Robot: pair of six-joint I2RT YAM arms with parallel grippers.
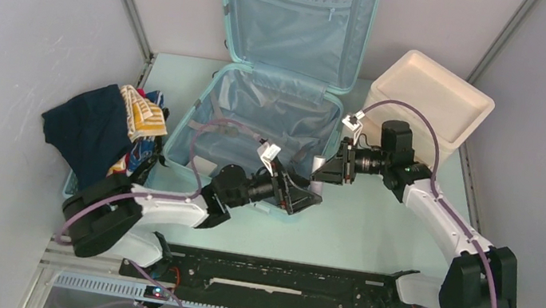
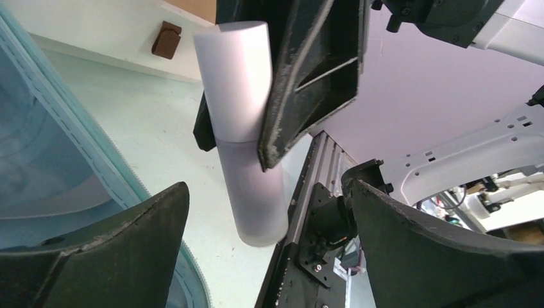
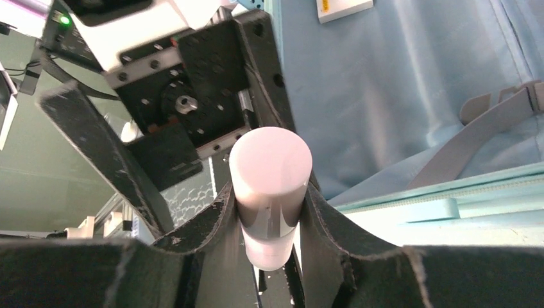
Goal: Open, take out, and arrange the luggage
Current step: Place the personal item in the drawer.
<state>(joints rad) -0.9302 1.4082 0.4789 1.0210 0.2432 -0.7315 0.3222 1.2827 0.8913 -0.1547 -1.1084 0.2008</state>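
White cylinder (image 3: 269, 167), 1, in right jaws' grip; left jaws wide, empty; 1 mint suitcase (image 1: 275, 114), lid up.

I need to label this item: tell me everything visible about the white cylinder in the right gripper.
The white cylinder is smooth, matte, plastic-looking, with flat ends and a faint seam around its middle. The right gripper is shut on it across the middle, by the near right corner of the luggage. The left gripper, open, flanks its free end without touching.

The luggage (image 1: 275, 118) has a smooth plastic shell and shiny cloth lining (grey-blue); the white cylinder (image 2: 234, 83) looks smooth, matt.
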